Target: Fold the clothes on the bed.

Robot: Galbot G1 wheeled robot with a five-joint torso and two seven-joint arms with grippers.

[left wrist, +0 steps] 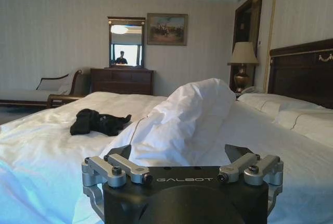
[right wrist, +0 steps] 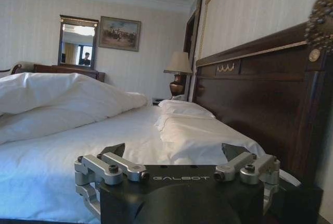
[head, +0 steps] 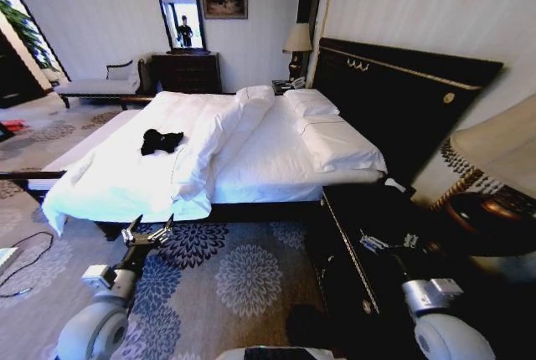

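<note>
Crumpled black soft-fabric T-shirt [head: 161, 141] lying on the white duvet of the large dark-framed bed [head: 276, 177], left of a bunched fold, well back from the near edge. Left gripper [head: 149, 229] low, fingers spread open, just short of that edge over open floral carpet [head: 243, 280]. Right gripper [head: 387, 242] open above the dark nightstand [head: 352, 218], hemmed beside the headboard.

Likely hotel bedroom, bed [head: 276, 167], lamps [head: 297, 39], dresser [head: 186, 73]
</note>
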